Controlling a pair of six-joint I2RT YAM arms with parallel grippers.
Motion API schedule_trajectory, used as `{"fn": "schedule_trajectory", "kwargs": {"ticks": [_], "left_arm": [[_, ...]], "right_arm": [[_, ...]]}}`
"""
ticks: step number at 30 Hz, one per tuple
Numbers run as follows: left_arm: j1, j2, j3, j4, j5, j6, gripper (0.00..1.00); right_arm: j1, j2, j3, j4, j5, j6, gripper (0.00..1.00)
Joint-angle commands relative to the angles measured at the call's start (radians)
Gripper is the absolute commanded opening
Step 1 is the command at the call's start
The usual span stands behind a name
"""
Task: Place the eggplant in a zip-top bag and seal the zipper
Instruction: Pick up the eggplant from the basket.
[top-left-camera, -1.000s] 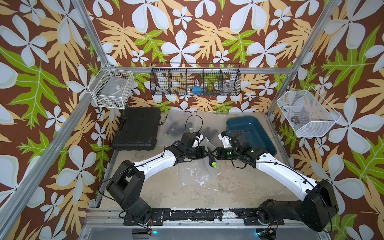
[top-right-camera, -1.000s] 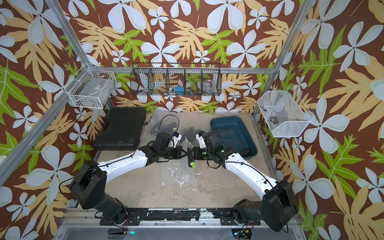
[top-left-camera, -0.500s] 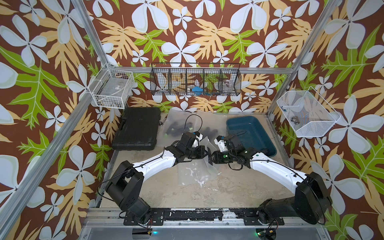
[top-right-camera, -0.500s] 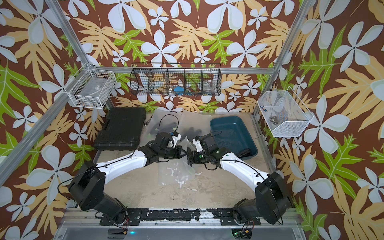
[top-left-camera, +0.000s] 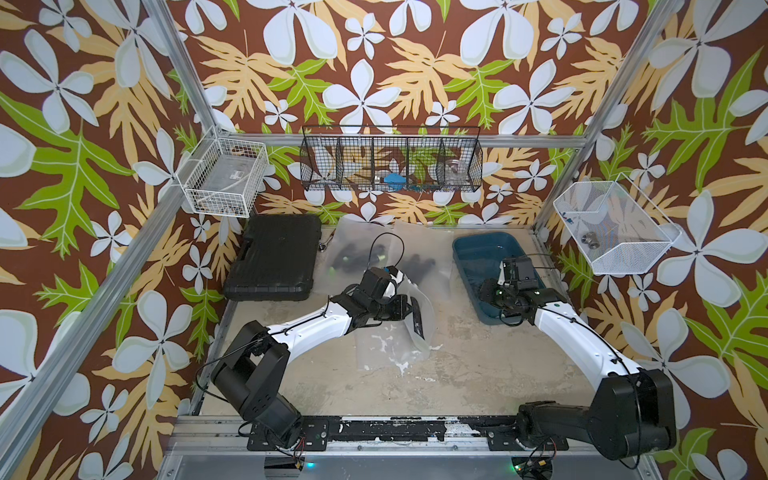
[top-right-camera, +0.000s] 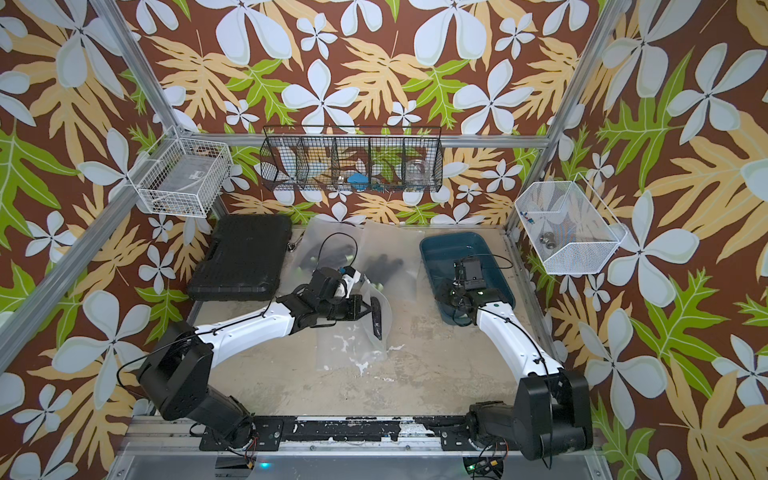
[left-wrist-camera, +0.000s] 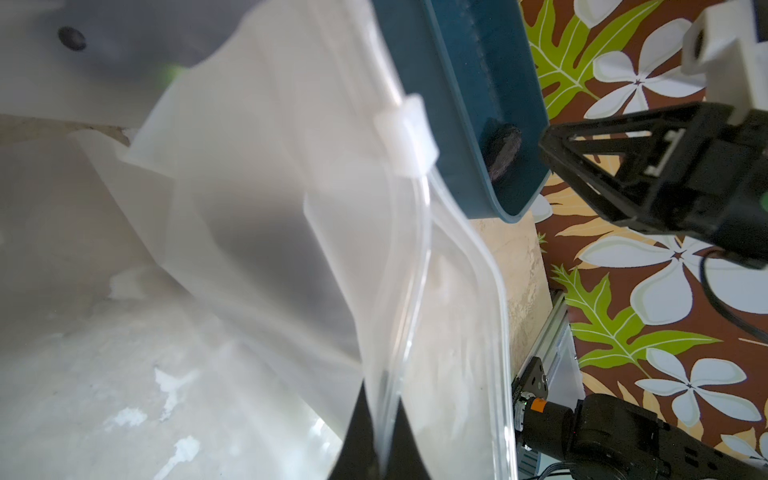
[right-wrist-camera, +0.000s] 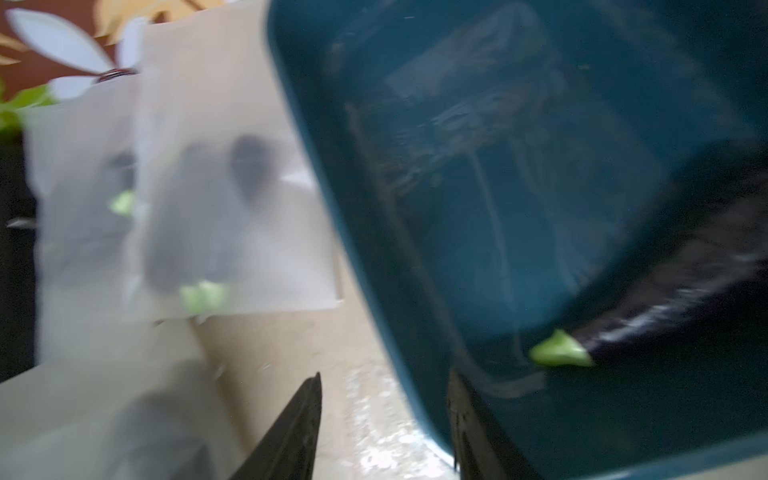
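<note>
**A:** Left side?

**B:** Left fingers (left-wrist-camera: 355, 449) are together, pinched on the rim of the clear plastic zip-top bag (left-wrist-camera: 291, 208), right on the zipper track. The mouth gapes open beside the pinch. The white plastic slider (left-wrist-camera: 405, 139) sits further along the track, away from the fingers.

**A:** How does the bag lie?

**B:** The held edge is lifted and the rest sags onto the beige mottled surface (top-left-camera: 457, 374), mid-workspace. A dark eggplant is inside it.

**A:** Right side?

**B:** Right fingers (right-wrist-camera: 293, 440) are apart with nothing between them. The wrist view is blurred. They hang at the near corner of the teal plastic tub (right-wrist-camera: 332, 166). One finger is over the surface outside the wall and the other is at the wall itself. I can't tell whether it touches.

**A:** Any other eggplant?

**B:** Another dark purple eggplant (right-wrist-camera: 673, 286) lies inside the tub on its floor, near that same corner. Its green stem end points toward the right fingers, close to them, with no contact visible. It is well apart from the bag, with open surface between tub and bag.

**A:** Anything else?

**B:** Two other frosted bags (top-left-camera: 424, 249) with dark contents lie flat at the rear. They sit between a black hard plastic case (top-left-camera: 274, 257) and the tub.
</note>
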Motion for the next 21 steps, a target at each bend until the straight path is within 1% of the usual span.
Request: {"fn": "schedule_trajectory", "kwargs": {"ticks": [1,4,7,11,13,15,18,21], "left_arm": [[0.002,-0.011,-0.012,0.037,0.002,0.014,0.00],[0.002,-0.015,-0.031,0.065,0.002,0.007,0.00],[0.002,-0.022,-0.041,0.088,0.008,0.003,0.00],[0.002,-0.045,-0.055,0.096,0.005,0.008,0.00],[0.002,-0.059,-0.066,0.096,0.000,0.008,0.00],[0.002,-0.070,-0.079,0.100,-0.003,0.009,0.00],[0.002,-0.078,-0.089,0.099,-0.007,0.013,0.00],[0.002,-0.079,-0.094,0.099,-0.006,0.015,0.00]], "right_arm": [[-0.035,0.045,0.029,-0.069,0.148,0.021,0.52],[-0.041,0.090,0.068,-0.085,0.259,0.016,0.52],[-0.044,0.143,0.097,-0.062,0.367,0.009,0.54],[-0.050,0.249,0.146,-0.086,0.431,0.015,0.54],[-0.052,0.283,0.155,-0.093,0.484,0.018,0.55],[-0.052,0.306,0.154,-0.093,0.528,0.020,0.58],[-0.058,0.334,0.150,-0.083,0.551,0.021,0.60],[-0.069,0.374,0.164,-0.085,0.544,0.021,0.60]]}}
